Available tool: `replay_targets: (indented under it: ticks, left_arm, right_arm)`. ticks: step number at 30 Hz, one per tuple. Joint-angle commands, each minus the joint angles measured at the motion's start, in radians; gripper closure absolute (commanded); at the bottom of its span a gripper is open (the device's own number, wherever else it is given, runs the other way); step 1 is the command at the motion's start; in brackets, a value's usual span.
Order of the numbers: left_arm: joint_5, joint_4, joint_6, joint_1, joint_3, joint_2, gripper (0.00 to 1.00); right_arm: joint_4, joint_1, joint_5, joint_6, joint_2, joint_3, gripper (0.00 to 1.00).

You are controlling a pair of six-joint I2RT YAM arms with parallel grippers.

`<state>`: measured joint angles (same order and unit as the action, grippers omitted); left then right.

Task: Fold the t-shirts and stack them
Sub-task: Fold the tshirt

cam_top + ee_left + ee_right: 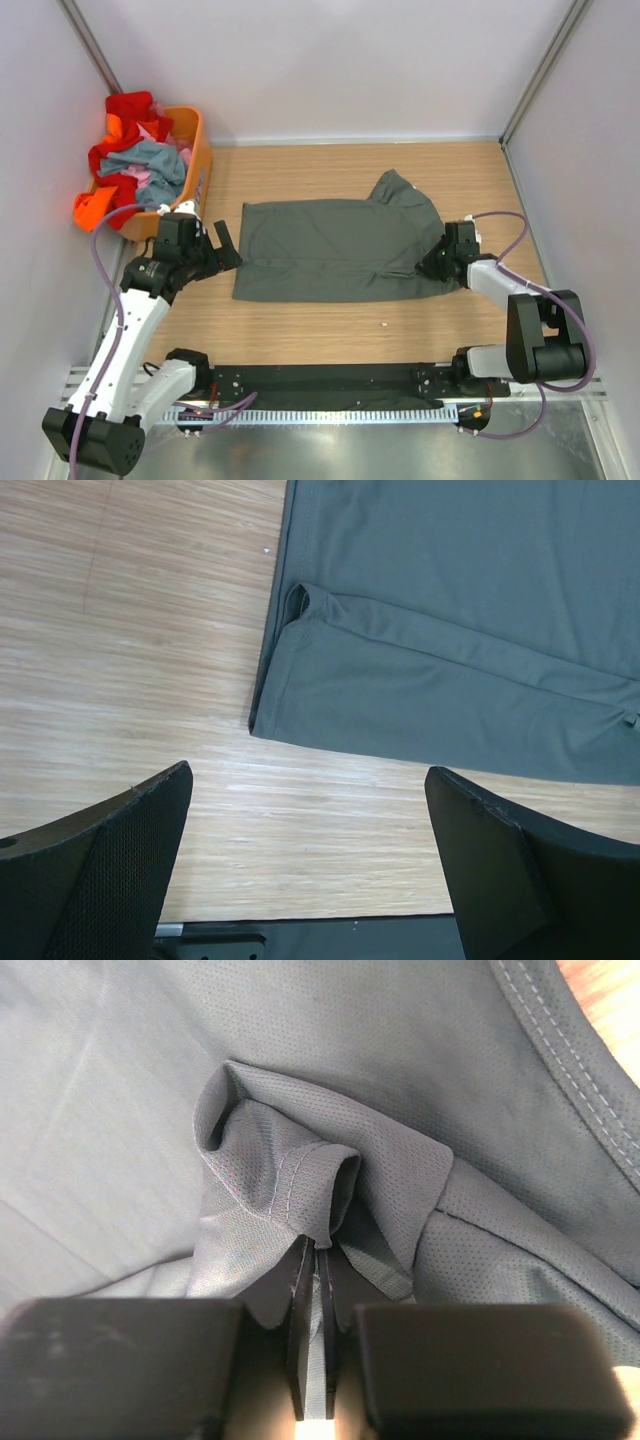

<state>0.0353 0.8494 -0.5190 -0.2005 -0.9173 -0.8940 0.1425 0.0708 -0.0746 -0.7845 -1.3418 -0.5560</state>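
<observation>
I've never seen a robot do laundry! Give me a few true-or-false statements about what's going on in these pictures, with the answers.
1. The right claw is pinching a bunch of the dark grey shirt. True.
2. The left claw is shut on the shirt's hem. False: it is open and holds nothing, with the shirt's corner lying just ahead of it.
3. The dark grey shirt sits inside the orange basket. False: it lies spread on the wooden table; the basket holds a heap of colourful clothes.
4. The orange basket stands at the table's far left corner. True.
</observation>
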Motion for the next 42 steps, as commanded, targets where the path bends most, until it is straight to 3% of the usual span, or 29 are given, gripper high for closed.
replay_targets:
  ticks: [1,14,23,27,31,33,35,41,42]
  left_arm:
    - [-0.008,-0.019,0.010,0.003,0.000,-0.002,0.00]
    - [-0.006,-0.019,0.010,0.003,0.000,0.007,0.00]
    - [-0.003,-0.019,0.010,0.004,0.001,0.018,0.00]
    - [-0.002,-0.019,0.010,0.003,0.000,0.020,0.00]
    - [0.003,-0.019,0.008,0.004,0.001,0.020,0.00]
    - [0.005,-0.019,0.008,0.003,0.000,0.020,0.00]
    - [0.008,-0.018,0.007,0.004,0.001,0.018,0.00]
    - [0.012,-0.015,0.005,0.003,0.001,0.012,0.00]
    - [0.012,-0.016,0.005,0.003,0.001,0.012,0.00]
  right_arm:
    - [-0.047,0.006,-0.010,0.004,0.001,-0.015,0.90]
    - [0.032,0.101,0.004,0.011,-0.049,-0.176,0.95]
    - [0.068,0.176,0.035,0.019,-0.215,-0.343,0.94]
    - [0.095,0.195,0.039,0.019,-0.293,-0.447,0.88]
    - [0.123,0.207,0.039,0.021,-0.361,-0.531,0.73]
    - [0.156,0.213,0.042,0.024,-0.399,-0.568,0.47]
    - [0.190,0.225,0.055,0.031,-0.421,-0.623,0.32]
    - [0.221,0.235,0.070,0.063,-0.347,-0.642,0.27]
    - [0.250,0.236,0.146,0.083,-0.323,-0.641,0.26]
